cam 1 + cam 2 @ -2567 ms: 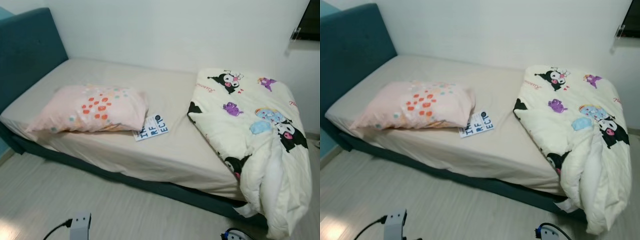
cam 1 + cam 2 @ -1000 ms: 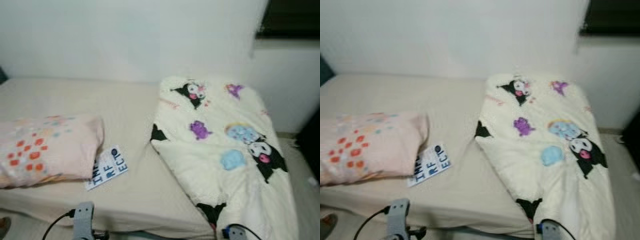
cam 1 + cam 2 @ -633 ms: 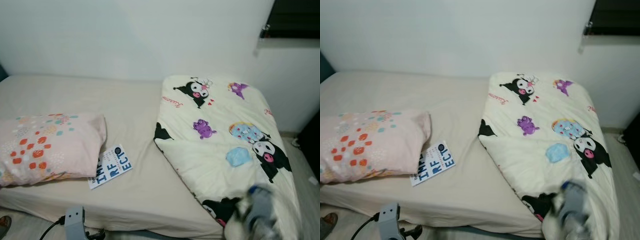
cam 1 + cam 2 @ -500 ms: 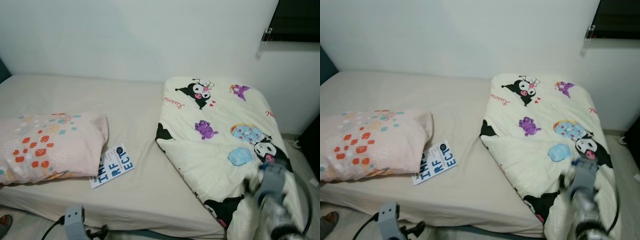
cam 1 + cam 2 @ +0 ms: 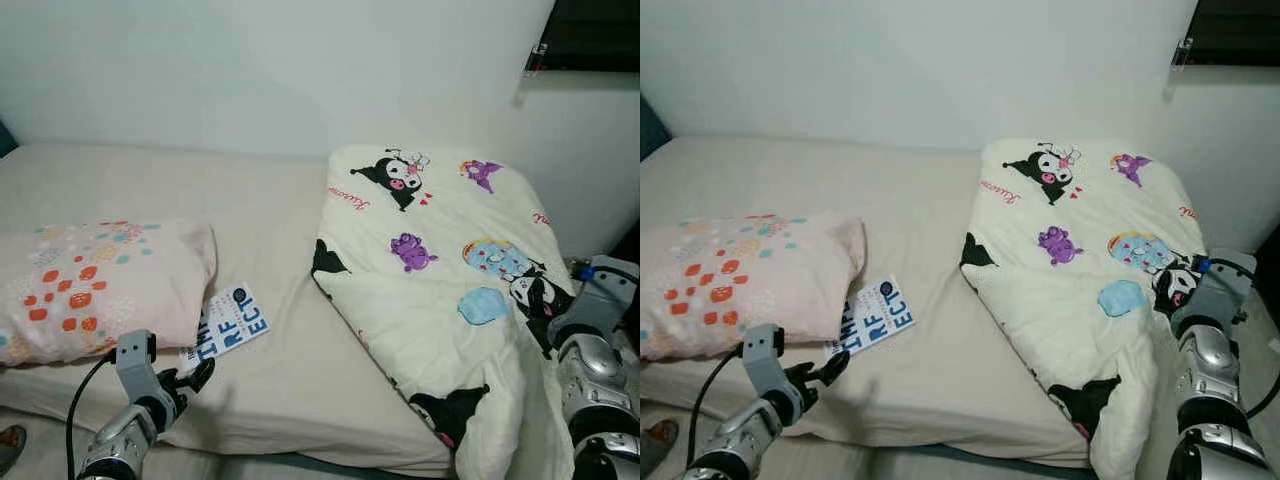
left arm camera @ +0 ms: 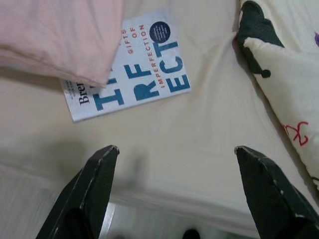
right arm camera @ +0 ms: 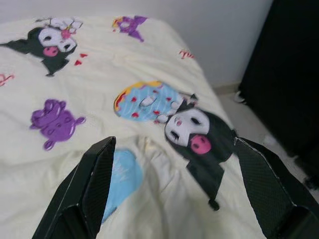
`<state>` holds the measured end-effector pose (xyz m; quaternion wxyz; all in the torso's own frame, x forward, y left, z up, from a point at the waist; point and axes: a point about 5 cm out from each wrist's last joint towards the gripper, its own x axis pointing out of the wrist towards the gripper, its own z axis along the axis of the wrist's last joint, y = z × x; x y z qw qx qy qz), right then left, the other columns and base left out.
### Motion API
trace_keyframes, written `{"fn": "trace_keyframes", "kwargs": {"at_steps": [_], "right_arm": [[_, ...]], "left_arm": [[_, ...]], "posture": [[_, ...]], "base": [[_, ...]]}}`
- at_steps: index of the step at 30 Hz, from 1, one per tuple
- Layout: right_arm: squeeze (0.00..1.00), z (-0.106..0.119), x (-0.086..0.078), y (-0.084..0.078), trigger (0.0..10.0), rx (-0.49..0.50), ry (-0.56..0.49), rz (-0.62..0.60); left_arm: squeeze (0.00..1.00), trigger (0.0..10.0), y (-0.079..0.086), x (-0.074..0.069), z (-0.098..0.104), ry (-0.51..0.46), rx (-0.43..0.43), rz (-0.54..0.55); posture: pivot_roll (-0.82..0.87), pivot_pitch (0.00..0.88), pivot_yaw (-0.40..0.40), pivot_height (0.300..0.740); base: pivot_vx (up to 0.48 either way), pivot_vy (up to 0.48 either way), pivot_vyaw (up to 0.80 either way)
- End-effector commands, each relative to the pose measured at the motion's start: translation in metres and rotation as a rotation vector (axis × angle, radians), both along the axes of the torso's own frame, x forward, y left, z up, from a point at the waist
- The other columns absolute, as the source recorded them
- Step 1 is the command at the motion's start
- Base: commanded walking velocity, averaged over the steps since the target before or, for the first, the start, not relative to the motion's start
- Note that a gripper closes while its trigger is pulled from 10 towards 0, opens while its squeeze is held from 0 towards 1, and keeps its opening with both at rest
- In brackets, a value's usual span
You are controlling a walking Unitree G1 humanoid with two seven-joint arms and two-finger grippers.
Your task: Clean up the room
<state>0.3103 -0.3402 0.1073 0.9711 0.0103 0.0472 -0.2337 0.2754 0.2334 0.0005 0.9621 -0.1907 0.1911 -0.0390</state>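
Note:
A white and blue book [image 5: 230, 322] lies on the beige bed sheet [image 5: 200, 190], its corner tucked under a pink dotted pillow [image 5: 95, 285]. My left gripper [image 6: 182, 189] hovers open at the bed's front edge, just short of the book [image 6: 134, 74]. A cream cartoon-print comforter [image 5: 440, 300] lies folded on the right half of the bed and hangs over the front edge. My right gripper [image 7: 182, 194] is open above the comforter's right side [image 7: 99, 99], holding nothing. The right arm [image 5: 600, 310] rises at the far right.
A white wall runs behind the bed. A dark window [image 5: 590, 35] sits at the top right. Something tall and dark [image 7: 294, 74] stands on the floor right of the bed. A shoe [image 5: 8, 440] shows at the bottom left on the floor.
The camera has come closer to the bed and turned right. Both arms have risen into view, the left toward the book, the right over the comforter.

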Motion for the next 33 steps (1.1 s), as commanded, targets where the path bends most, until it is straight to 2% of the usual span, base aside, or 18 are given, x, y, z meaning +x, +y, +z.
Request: {"fn": "trace_keyframes", "kwargs": {"at_steps": [1,2,6,12,19,22,25,27,29,30,33], "right_arm": [[0.00,-0.017,-0.009,0.000,10.0,0.046,0.054,-0.010],[0.00,-0.021,-0.011,0.000,10.0,0.067,0.069,0.027],[0.00,-0.025,-0.010,0.004,10.0,0.076,0.104,0.095],[0.00,-0.029,-0.013,0.000,10.0,0.059,0.167,0.064],[0.00,-0.034,-0.014,0.002,10.0,0.099,0.181,0.123],[0.00,-0.042,-0.019,0.004,10.0,0.177,0.187,0.153],[0.00,-0.049,-0.024,0.004,10.0,0.205,0.218,0.143],[0.00,-0.062,-0.034,0.002,10.0,0.221,0.296,0.102],[0.00,-0.062,-0.034,0.002,10.0,0.221,0.296,0.102],[0.00,-0.071,-0.044,-0.003,10.0,0.230,0.347,0.045],[0.00,-0.074,-0.048,-0.004,10.0,0.240,0.355,0.022]], "left_arm": [[0.00,10.0,-0.002,-0.004,-0.004,0.008,-0.016,-0.001],[0.00,10.0,-0.006,-0.001,-0.002,-0.017,-0.038,-0.020],[0.00,10.0,-0.008,0.004,0.003,-0.045,-0.058,-0.028],[0.00,10.0,-0.004,0.011,0.013,-0.098,-0.059,-0.037],[0.00,10.0,-0.002,0.017,0.023,-0.148,-0.052,-0.053],[0.00,10.0,0.002,0.021,0.030,-0.184,-0.039,-0.069],[0.00,10.0,0.005,0.023,0.034,-0.201,-0.031,-0.078],[0.00,10.0,0.010,0.025,0.040,-0.227,-0.017,-0.092],[0.00,10.0,0.010,0.025,0.040,-0.227,-0.017,-0.092],[0.00,10.0,0.016,0.026,0.045,-0.247,-0.001,-0.105],[0.00,10.0,0.019,0.025,0.047,-0.254,0.007,-0.110]], "posture": [[-0.12,0.122,0.072,0.650],[-0.12,0.125,0.077,0.640],[-0.11,0.130,0.079,0.626],[-0.10,0.144,0.085,0.626],[-0.09,0.158,0.094,0.626],[-0.06,0.180,0.115,0.626],[-0.04,0.190,0.123,0.626],[-0.02,0.204,0.132,0.626],[-0.02,0.204,0.132,0.626],[0.01,0.229,0.152,0.626],[0.01,0.229,0.152,0.626]], "base": [[0.000,0.000,0.00],[0.000,0.000,0.00],[0.000,0.000,0.00],[0.000,0.000,0.00],[0.000,0.000,0.00],[0.000,0.000,0.00],[0.000,0.000,0.00],[0.000,0.000,0.00],[0.000,0.000,0.00],[0.000,0.000,0.00],[0.000,0.000,0.00]]}}
